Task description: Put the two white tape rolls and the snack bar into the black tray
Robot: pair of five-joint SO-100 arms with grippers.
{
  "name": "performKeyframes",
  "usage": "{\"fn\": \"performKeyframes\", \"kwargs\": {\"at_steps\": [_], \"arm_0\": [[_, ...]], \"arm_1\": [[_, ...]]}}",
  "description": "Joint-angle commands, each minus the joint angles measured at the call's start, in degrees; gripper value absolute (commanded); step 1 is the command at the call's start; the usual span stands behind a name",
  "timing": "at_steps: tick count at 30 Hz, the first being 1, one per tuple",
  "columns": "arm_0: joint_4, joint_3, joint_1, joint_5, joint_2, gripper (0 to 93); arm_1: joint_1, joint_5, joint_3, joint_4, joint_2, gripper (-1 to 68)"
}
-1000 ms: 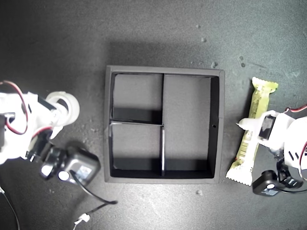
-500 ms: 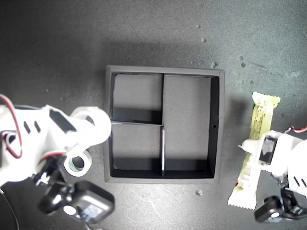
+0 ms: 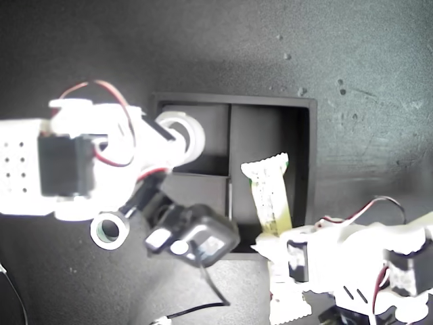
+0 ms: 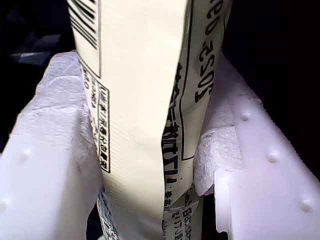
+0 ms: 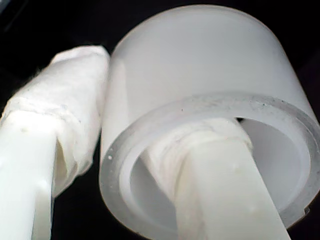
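Tabletop (image 3: 379, 74): dark, matte, speckled with a few pale crumbs; it carries everything we list below.

Black tray (image 3: 308, 135): square, raised walls, near the middle of the exterior view. Two small square compartments lie on the exterior view's left, one long compartment on its right.

Arms: two white ones. Our second arm enters from the exterior view's left and reaches over the tray's left wall; our first arm sits at the exterior view's lower right, below the tray.

Snack bar (image 3: 268, 193): cream and yellow-green wrapper, crimped end. It is tilted, with its upper end over the long compartment, and it runs down across the tray's lower wall. Our first claw (image 4: 150, 165) is clamped on it, padded fingers (image 4: 60, 125) pressing either side of the printed wrapper (image 4: 135, 100).

Larger white tape roll (image 3: 184, 135): held over the upper small compartment. Our second claw (image 5: 125, 165) grips it through its wall, one finger (image 5: 220, 200) inside the hole, the other against the outer face of the roll (image 5: 200, 65). Whether it touches the tray floor we cannot tell.

Smaller white tape roll (image 3: 109, 230): greenish inner core, lying flat on the tabletop outside the tray, off its lower left corner in the exterior view, apart from both claws.
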Motion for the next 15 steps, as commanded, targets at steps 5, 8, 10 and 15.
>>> {"fn": "performKeyframes", "kwargs": {"at_steps": [5, 8, 10, 15], "arm_0": [[16.1, -30.9, -1.4, 0.2, -19.7, 0.0], [25.7, -54.5, -2.0, 0.9, -33.5, 0.0], [25.5, -55.4, -2.5, 0.6, -34.5, 0.0], [25.6, -54.1, -3.3, 0.0, -34.1, 0.0]], "arm_1": [[0.6, 1.0, -2.7, 1.7, 0.4, 2.4], [1.4, 1.0, -2.8, 2.8, 0.4, 2.4], [2.2, 1.0, -2.5, 3.7, 0.4, 2.2], [4.1, 1.2, -0.2, 4.5, 0.4, 2.1]]}}
